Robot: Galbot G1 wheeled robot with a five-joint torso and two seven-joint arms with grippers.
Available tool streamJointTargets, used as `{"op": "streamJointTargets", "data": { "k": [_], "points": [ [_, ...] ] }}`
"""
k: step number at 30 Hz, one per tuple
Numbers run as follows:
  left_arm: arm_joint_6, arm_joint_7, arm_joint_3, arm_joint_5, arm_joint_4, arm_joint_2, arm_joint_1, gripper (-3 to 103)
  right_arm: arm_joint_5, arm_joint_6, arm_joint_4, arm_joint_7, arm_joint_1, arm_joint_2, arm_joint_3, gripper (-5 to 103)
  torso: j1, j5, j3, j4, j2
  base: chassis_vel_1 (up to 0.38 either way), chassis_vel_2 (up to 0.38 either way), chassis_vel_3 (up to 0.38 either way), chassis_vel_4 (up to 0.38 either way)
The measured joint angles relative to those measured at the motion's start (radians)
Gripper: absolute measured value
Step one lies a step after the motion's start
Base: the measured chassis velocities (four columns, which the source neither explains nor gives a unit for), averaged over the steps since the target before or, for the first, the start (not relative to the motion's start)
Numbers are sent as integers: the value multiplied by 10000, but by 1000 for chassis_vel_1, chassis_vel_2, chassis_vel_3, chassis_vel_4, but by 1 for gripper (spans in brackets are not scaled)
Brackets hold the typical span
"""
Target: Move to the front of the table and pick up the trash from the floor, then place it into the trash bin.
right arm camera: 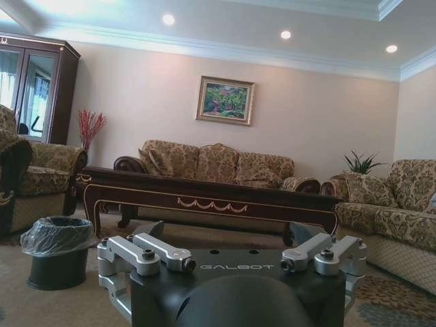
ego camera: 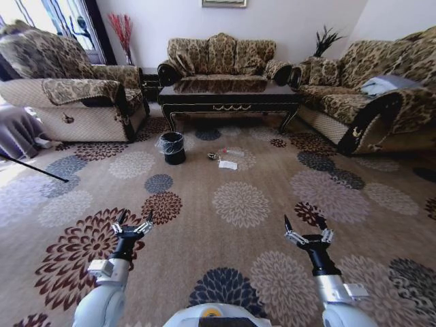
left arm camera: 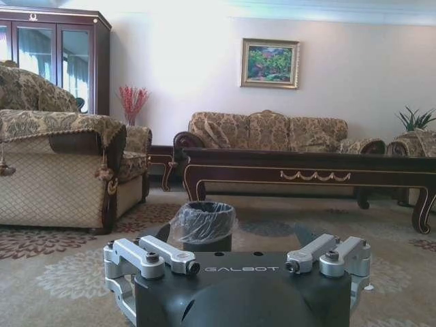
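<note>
The floor (ego camera: 225, 225), a tan carpet with large round flower medallions, takes up most of the head view from the middle to the bottom edge. Sofas ring it: one at the upper left (ego camera: 65, 85), one at the top centre (ego camera: 221, 61) and one at the upper right (ego camera: 371, 88). The table (ego camera: 230, 101), long, low and dark with gold scrollwork on its apron, stands in the upper centre of the frame, just in front of the middle sofa and well apart from the robot.

Below the table's left end in the picture, the trash bin (ego camera: 173, 147) sits on the carpet, black with a clear liner ruffled over its rim. To its right, near but not touching it, lies the trash (ego camera: 225, 159): a white paper square (ego camera: 227, 164), a small dark wrapper ball (ego camera: 212, 157) beside it, and a thin clear plastic piece (ego camera: 230, 152) just above them in the frame.

The left gripper (ego camera: 134, 220) hangs at the lower left of the head view above the carpet, jaws spread wide and holding nothing. The right gripper (ego camera: 304, 226) hangs at the lower right, also spread wide and empty. Both are well apart from the trash. In the left wrist view the bin (left arm camera: 203, 226) shows just beyond the gripper body, with the table (left arm camera: 306, 174) behind it.
</note>
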Motion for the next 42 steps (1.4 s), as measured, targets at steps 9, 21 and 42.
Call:
{"op": "streamJointTargets", "data": {
  "k": [9,21,42],
  "points": [
    [-30,-13,-21,-17,24,-20,-45,100,-23,0,-69,25,37,2,-11,100,10,1,27,1,35,-126,121,134,-121],
    [-72,-26,-88,-11,-228,-88,79,100,-52,39,-78,41,77,10,-56,100,21,0,53,2,65,-304,301,299,-319],
    [-147,-33,-75,-35,-21,22,-84,100,-83,48,-243,101,126,5,-75,100,23,-3,69,1,83,-350,355,353,-350]
  ]
}}
